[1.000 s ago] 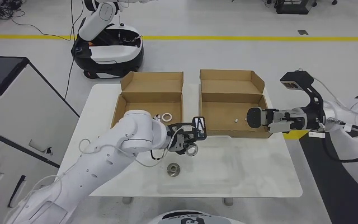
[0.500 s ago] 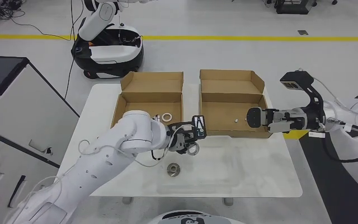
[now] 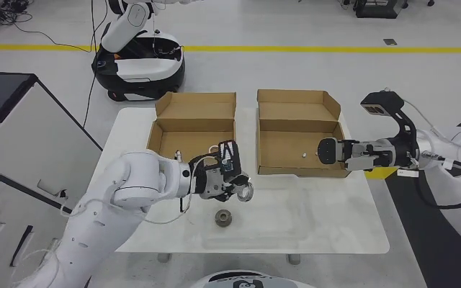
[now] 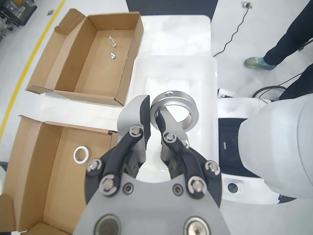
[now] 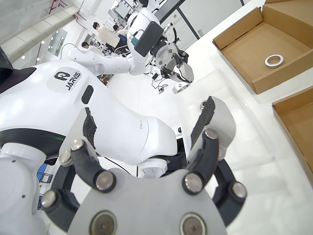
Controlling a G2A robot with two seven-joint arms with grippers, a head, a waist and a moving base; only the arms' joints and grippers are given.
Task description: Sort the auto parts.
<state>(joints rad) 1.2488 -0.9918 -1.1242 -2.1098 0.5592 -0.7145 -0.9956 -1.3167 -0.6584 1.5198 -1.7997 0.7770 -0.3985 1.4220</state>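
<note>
My left gripper [image 4: 152, 118] is shut on the rim of a silver metal ring [image 4: 174, 110], one finger inside it and one outside. In the top view that ring [image 3: 246, 191] hangs well above the table in front of the left cardboard box [image 3: 160, 133]. A white ring [image 4: 82, 154] lies in that box. The right cardboard box [image 3: 268, 144] holds two small bolts [image 4: 112, 41]. My right gripper [image 5: 149, 116] stands open with nothing between its fingers, at the right end of the right box [image 3: 322, 153]. A second round metal part [image 3: 224, 217] lies on the table.
A shallow clear tray [image 4: 207, 74] sits on the white table [image 3: 346, 230] in front of the boxes. Both boxes have their flaps open. The right wrist view shows the left gripper [image 5: 182, 74] farther off with the ring [image 5: 181, 87].
The left arm has swung its elbow out and turned its wrist, while the held ring has risen a little. The right arm has not moved.
</note>
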